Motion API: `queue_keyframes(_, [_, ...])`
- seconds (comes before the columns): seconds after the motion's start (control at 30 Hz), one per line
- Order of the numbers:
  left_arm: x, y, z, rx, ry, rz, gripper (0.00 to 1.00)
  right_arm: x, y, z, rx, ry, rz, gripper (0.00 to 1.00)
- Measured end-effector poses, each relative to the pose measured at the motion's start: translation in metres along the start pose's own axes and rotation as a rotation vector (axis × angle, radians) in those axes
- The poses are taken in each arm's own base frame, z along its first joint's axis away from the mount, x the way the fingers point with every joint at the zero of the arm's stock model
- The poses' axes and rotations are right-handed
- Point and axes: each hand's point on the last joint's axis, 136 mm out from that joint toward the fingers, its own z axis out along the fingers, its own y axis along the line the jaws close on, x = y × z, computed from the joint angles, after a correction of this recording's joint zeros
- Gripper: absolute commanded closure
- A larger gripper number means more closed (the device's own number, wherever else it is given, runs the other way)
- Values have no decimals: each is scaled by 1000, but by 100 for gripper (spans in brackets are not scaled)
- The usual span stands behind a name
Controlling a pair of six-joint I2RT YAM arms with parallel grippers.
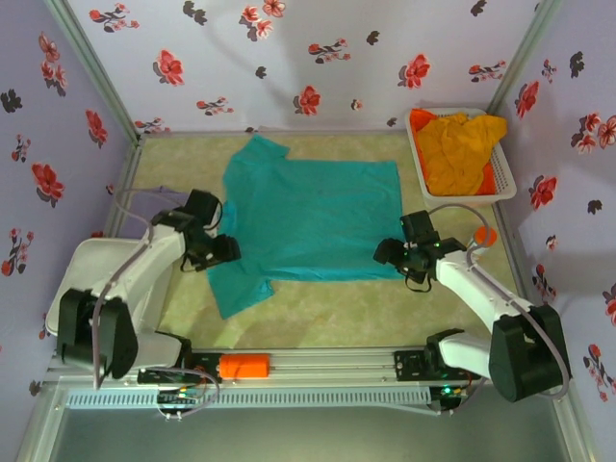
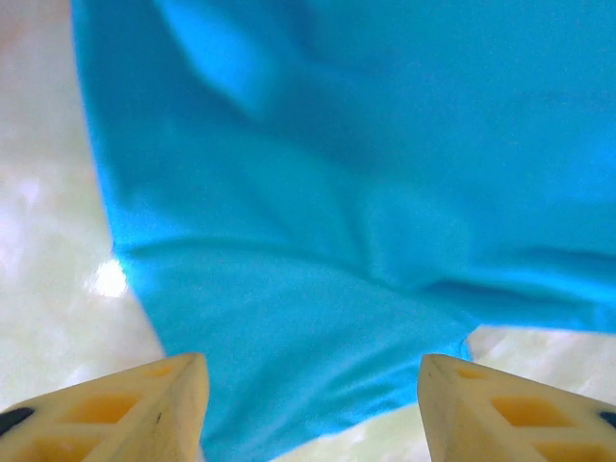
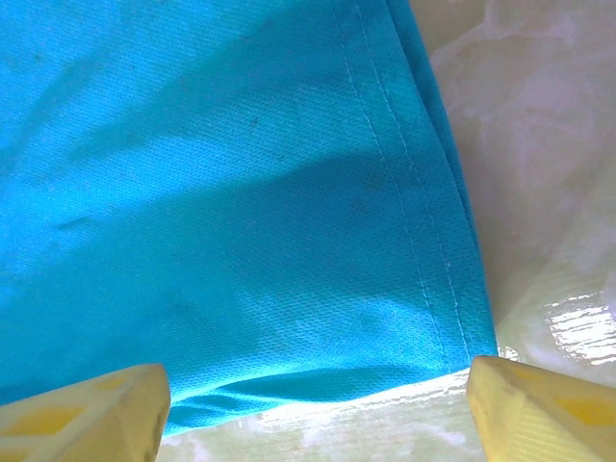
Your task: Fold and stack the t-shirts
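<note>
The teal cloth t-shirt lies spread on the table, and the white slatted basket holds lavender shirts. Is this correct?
No. In the top external view, the white slatted plastic basket holds orange-yellow cloth shirts, not lavender; the teal cloth t-shirt does lie spread on the table.

The t-shirt (image 1: 313,217) in the middle of the table (image 1: 318,308) is showing plain teal on a pale cream marbled surface. At the far right corner, orange-yellow t-shirts (image 1: 460,149) are filling a white basket (image 1: 423,168), and lavender walls (image 1: 385,48) are carrying red flowers.
</note>
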Motion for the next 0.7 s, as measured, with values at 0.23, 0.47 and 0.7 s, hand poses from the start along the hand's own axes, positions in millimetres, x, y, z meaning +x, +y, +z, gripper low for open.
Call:
queue_keyframes(0.23, [66,18,-4,4,30,-68,47,0,-1,0,0,-2,3,22])
queue_keyframes(0.47, [104,11,9,-7,91,-114,48,5,-8,4,24,11,5,22])
queue_keyframes(0.7, [126,32,40,-117,124,-170,48,3,-12,4,44,-1,6,25])
